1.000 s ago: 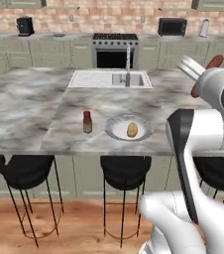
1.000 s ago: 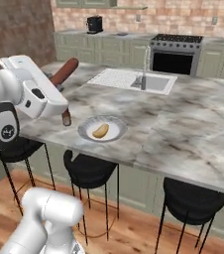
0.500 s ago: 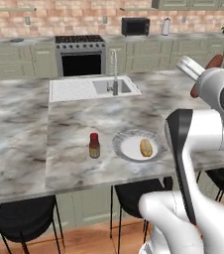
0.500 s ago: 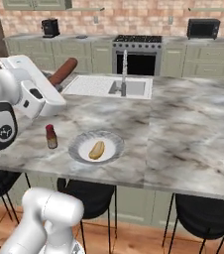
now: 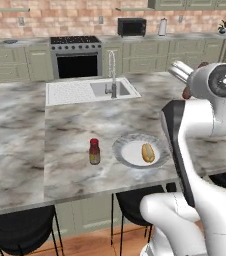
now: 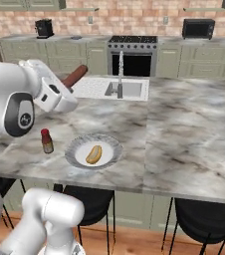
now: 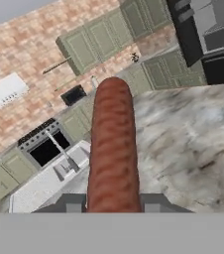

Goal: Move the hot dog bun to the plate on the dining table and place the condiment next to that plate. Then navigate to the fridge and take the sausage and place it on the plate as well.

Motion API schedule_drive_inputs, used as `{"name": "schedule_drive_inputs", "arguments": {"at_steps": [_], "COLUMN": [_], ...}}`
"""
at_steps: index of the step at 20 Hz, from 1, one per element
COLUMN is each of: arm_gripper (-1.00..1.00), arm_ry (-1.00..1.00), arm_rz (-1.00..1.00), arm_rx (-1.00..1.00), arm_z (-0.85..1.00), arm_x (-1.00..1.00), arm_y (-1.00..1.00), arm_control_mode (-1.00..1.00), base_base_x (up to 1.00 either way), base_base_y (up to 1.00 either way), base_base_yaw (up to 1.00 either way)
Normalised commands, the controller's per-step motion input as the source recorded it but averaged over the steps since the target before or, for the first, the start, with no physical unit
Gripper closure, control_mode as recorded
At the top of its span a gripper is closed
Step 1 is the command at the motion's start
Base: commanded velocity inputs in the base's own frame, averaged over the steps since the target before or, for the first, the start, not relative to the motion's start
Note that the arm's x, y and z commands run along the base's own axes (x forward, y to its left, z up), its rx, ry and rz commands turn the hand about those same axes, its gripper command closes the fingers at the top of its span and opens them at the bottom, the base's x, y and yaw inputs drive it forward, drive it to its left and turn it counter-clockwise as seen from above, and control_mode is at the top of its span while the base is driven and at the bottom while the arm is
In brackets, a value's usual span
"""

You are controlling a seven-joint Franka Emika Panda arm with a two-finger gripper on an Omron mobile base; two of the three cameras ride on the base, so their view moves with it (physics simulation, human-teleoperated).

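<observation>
My gripper (image 7: 113, 201) is shut on the sausage (image 7: 113, 149), a reddish-brown rod pointing away from the hand. From the right base view the sausage (image 6: 74, 77) sticks up from the gripper (image 6: 67, 87), held above the dining table (image 6: 184, 129), left of and above the plate. The pale round plate (image 5: 126, 148) lies near the table's front edge with the hot dog bun (image 5: 148, 152) on it. The plate (image 6: 77, 145) and bun (image 6: 93, 154) also show from the right side. The condiment (image 5: 94, 151), red-capped, stands upright just left of the plate, and the same condiment (image 6: 47, 141) stands apart from the rim.
An inset sink with a steel faucet (image 5: 112, 70) lies behind the plate. Black stools (image 6: 204, 221) stand under the table's front edge. A stove (image 5: 77, 57) and green cabinets line the back wall. The black fridge (image 7: 208, 34) shows at the hand view's top right.
The whole picture has shifted: the base has driven closer along the table. Plate, bun and condiment stay put on the marble. The sausage stays in the shut gripper.
</observation>
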Motion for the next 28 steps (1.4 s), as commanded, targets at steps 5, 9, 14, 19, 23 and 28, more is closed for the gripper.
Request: {"name": "schedule_drive_inputs", "arguments": {"at_steps": [5, 9, 14, 19, 23, 28], "arm_gripper": [1.00, 1.00, 1.00, 1.00, 1.00, 1.00], "arm_ry": [0.47, 0.32, 0.12, 0.27, 0.33, 0.20], "arm_rz": [0.32, 0.35, 0.17, 0.01, 0.00, 0.00], "arm_rx": [0.00, -0.05, -0.10, -0.13, -0.11, -0.05], "arm_z": [-0.65, -0.78, -0.78, -0.64, -0.63, -0.54], "arm_x": [1.00, 0.74, 0.37, 0.05, 0.00, 0.03], "arm_y": [0.03, 0.22, 0.52, 0.37, 0.26, 0.11], "arm_control_mode": [-1.00, -1.00, -1.00, -1.00, -1.00, -1.00], "base_base_x": [0.00, 0.00, 0.00, 0.00, 0.00, 0.00], "base_base_y": [0.00, 0.00, 0.00, 0.00, 0.00, 0.00], "base_base_yaw": [0.00, 0.00, 0.00, 0.00, 0.00, 0.00]}}
